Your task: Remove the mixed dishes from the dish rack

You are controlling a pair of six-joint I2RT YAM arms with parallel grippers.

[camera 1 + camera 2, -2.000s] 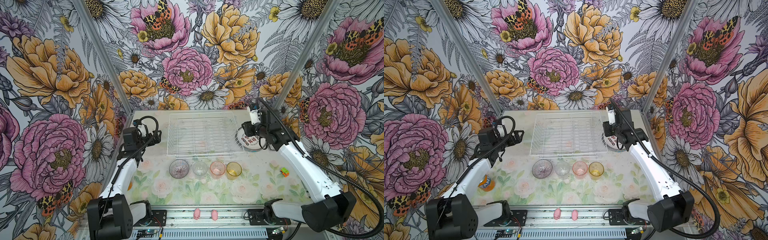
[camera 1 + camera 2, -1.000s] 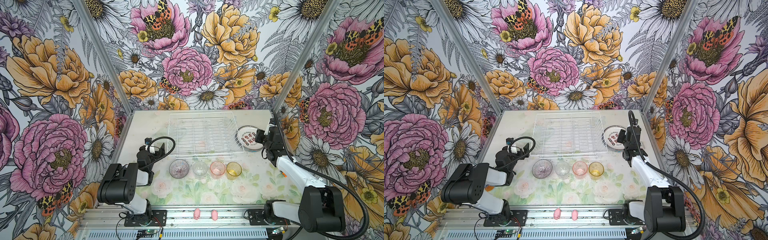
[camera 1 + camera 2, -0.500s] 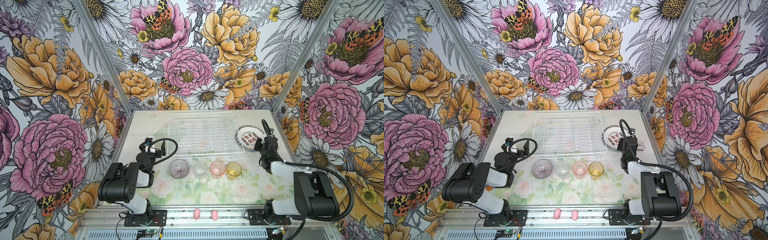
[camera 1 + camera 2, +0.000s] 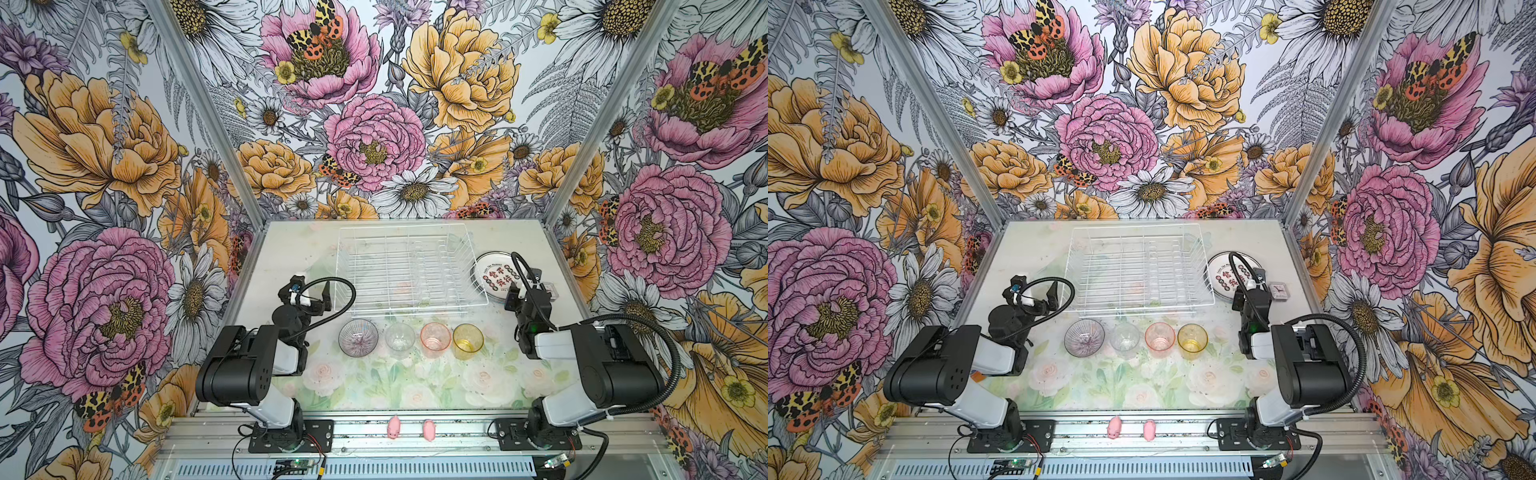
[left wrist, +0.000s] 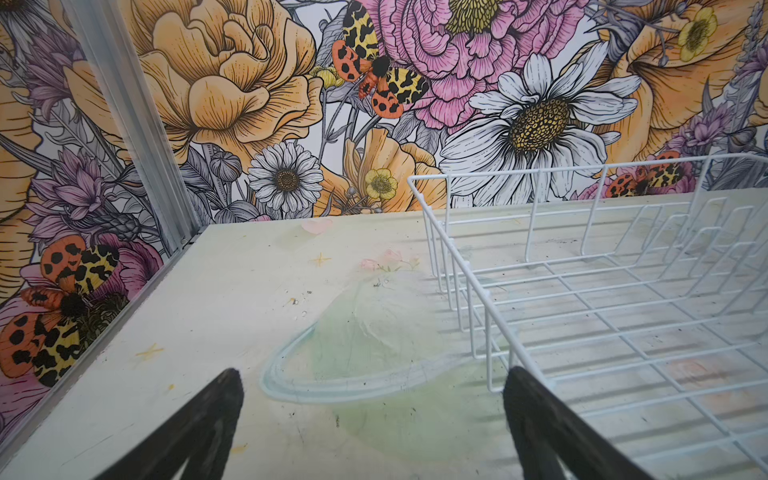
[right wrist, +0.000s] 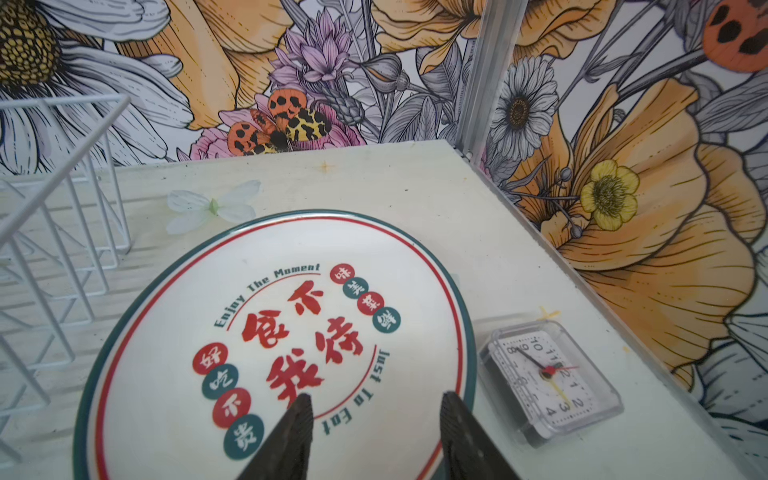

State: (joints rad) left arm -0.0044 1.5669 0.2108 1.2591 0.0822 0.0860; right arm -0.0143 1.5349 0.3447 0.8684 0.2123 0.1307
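The left arm (image 4: pixel 232 374) and right arm (image 4: pixel 615 370) match — bulky black joint housings joined by smooth white shells; a green light (image 4: pixel 532 328) dots the right one. A ribbed black cable (image 4: pixel 354 296) loops off each wrist. Black base plates (image 4: pixel 316 434) carry screws and thin red wires. The left gripper (image 5: pixel 372 376) ends in slim, dark, tapered fingers (image 5: pixel 199 428)

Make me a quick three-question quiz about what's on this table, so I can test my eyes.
1. True or false: the dish rack has no dishes in it.
2. What lies next to the printed plate? A) a spoon B) a small clock C) a sponge
3. How many glasses stand in the row with the bowl?

Key: 1 true. 2 B. 3 three: the clear glass, the pink glass and the yellow glass.
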